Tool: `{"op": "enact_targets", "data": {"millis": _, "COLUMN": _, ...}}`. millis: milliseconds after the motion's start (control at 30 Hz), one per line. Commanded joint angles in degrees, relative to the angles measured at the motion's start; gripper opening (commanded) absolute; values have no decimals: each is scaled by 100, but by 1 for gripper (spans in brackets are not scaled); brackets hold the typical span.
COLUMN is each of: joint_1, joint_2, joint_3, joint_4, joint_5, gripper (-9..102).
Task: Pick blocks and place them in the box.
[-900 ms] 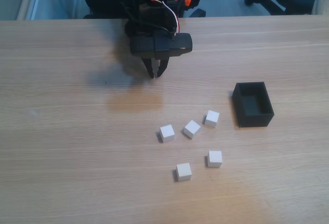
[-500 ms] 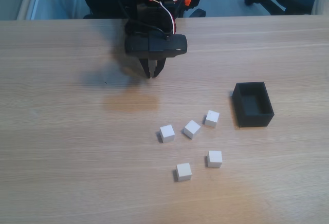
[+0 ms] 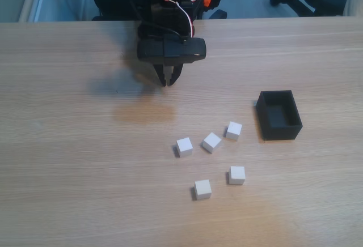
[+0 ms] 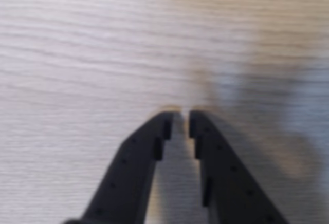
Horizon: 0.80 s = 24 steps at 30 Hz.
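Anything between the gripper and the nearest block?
Nothing. In the fixed view, only bare table lies between the gripper and the nearest block; the jaws look nearly closed and empty.

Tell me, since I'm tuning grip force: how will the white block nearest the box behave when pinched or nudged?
That block looks like a rigid, flat-faced cube, so it probably won't roll or squash. Being small, it is likely light and may slide on the smooth table if nudged. Its parallel faces should suit the hand.

Even daylight; blurred wrist view
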State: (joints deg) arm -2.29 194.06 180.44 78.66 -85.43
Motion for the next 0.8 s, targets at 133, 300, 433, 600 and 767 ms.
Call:
{"op": "enact_targets", "data": {"millis": 133, "joint_1": -9, "joint_2": 141, "joint_3": 352, "joint_4": 299, "joint_5": 70, "gripper": 0}}
{"op": "enact_targets", "data": {"millis": 300, "joint_1": -44, "joint_2": 141, "joint_3": 352, "joint_4": 290, "joint_5": 185, "gripper": 0}}
{"op": "enact_targets", "data": {"millis": 433, "joint_1": -62, "joint_2": 141, "joint_3": 352, "joint_4": 281, "joint_5": 202, "gripper": 0}}
{"op": "enact_targets", "data": {"millis": 600, "joint_1": -88, "joint_2": 141, "joint_3": 352, "joint_4": 281, "joint_5": 211, "gripper": 0}}
{"op": "enact_targets", "data": {"millis": 767, "joint_1": -53, "joint_2": 26, "joint_3": 211, "joint_4": 308, "joint_5": 79, "gripper": 1}}
